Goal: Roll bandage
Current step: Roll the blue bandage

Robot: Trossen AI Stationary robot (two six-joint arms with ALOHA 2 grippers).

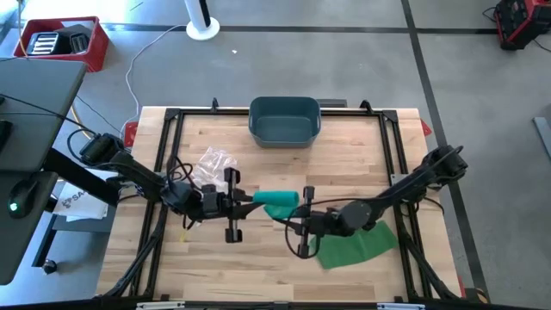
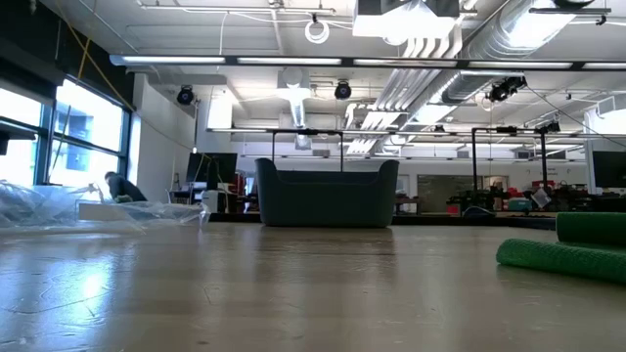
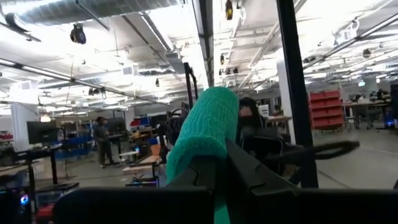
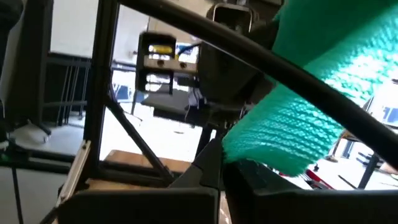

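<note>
bandage, green, is held above the middle of the wooden surface between both arms: left tool clamps its rolled end, right tool is closed on the strip.

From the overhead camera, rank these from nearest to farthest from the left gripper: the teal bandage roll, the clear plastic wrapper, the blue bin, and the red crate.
1. The teal bandage roll, held in the left gripper, table centre.
2. The clear plastic wrapper, just behind the gripper, on the left half.
3. The blue bin, at the table's far edge, centre.
4. The red crate, on the floor beyond the far left corner.
</note>
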